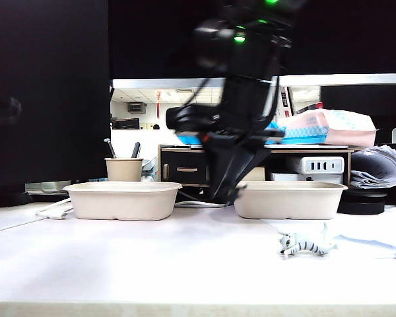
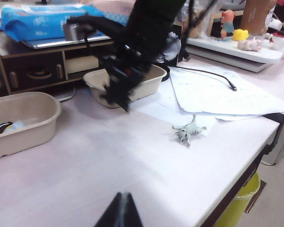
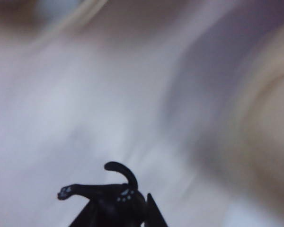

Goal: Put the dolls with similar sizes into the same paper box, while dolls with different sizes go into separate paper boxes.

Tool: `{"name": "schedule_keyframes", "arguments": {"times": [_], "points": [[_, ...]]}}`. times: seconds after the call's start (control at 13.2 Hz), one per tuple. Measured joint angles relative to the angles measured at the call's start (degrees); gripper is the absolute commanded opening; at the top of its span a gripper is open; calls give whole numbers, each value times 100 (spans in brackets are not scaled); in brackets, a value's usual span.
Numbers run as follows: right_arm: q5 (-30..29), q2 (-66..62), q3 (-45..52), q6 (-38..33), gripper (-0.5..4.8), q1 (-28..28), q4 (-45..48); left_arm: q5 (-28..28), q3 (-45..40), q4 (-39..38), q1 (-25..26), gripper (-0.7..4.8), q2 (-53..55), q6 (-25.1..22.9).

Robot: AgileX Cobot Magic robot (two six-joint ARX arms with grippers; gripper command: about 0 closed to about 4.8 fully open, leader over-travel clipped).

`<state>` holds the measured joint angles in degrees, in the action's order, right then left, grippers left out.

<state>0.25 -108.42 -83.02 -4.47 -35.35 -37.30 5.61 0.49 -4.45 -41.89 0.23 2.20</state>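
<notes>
My right gripper [image 3: 118,215] is clamped on the glossy black cat [image 3: 109,196]; in my right wrist view its curled tail and one outstretched paw stick out past my two dark fingertips, and everything behind is a blur of pale table and beige rim. In the exterior view my right arm [image 1: 241,119] hangs in the middle of the scene, its tip low in the gap between the two paper boxes, the left box [image 1: 123,199] at about 9 o'clock from it and the right box [image 1: 290,199] at about 3 o'clock.

The grey-white striped cat [image 1: 303,246] lies on the table [image 1: 152,264] in front of the right box, at roughly 5 o'clock from my right arm's tip and well apart from it. My left wrist view shows the same cat [image 2: 188,132] on the bare tabletop near some loose white papers [image 2: 217,94], and something dark and pale lying in the nearer box [image 2: 19,120]; I cannot make out which dolls those are.

Of my left gripper [image 2: 122,213] only a dark pointed tip shows, with no gap between the fingers, so they are closed on nothing.
</notes>
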Motion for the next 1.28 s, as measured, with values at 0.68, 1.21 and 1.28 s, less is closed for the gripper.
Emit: {"name": "schedule_keyframes", "arguments": {"times": [0.68, 1.21, 1.28], "points": [[1381, 164, -2, 4, 257, 669, 752, 0, 2, 50, 17, -5, 321, 0], [-341, 1482, -4, 791, 253, 481, -2393, 2, 2, -90, 7, -5, 2055, 0], [-44, 1351, 260, 1784, 258, -9, -3353, 0, 0, -101, 7, -5, 2094, 0]]}}
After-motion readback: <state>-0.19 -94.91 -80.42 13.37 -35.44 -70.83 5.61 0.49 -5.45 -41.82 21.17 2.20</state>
